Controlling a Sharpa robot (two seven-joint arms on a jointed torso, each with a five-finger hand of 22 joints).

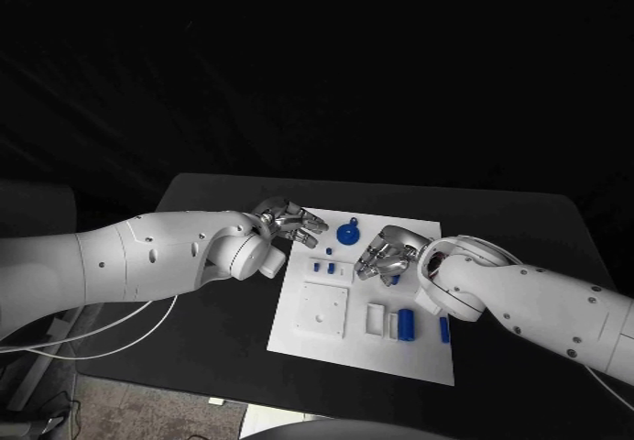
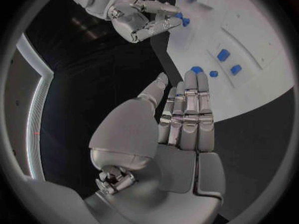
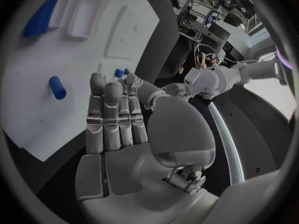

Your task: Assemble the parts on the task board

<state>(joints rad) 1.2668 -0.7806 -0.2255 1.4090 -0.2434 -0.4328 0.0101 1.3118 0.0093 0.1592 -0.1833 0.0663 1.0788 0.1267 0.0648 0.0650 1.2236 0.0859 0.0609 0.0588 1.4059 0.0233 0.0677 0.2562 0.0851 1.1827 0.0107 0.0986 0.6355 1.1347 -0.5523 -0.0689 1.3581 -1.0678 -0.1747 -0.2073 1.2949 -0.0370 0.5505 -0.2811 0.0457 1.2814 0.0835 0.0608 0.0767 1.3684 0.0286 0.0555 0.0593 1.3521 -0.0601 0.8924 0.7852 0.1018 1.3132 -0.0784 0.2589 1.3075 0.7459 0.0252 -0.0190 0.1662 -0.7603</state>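
The task board (image 1: 333, 344) lies in the middle of the black table (image 1: 529, 215), one long edge toward the robot. Blue parts sit on it: a round part (image 1: 349, 234) near the far edge, two small parts (image 1: 322, 268) toward the left edge, a block (image 1: 407, 324) and a slim bar (image 1: 444, 330) toward the right edge. White recesses (image 1: 322, 309) occupy the near left area; their depth is hard to make out.

The left hand (image 1: 293, 223) hangs over the board's far left corner, fingers straight and side by side in the left wrist view, grasping nothing. The right hand (image 1: 388, 258) hovers above the board's centre, fingers extended, closed on something. The board beneath each hand is hidden.
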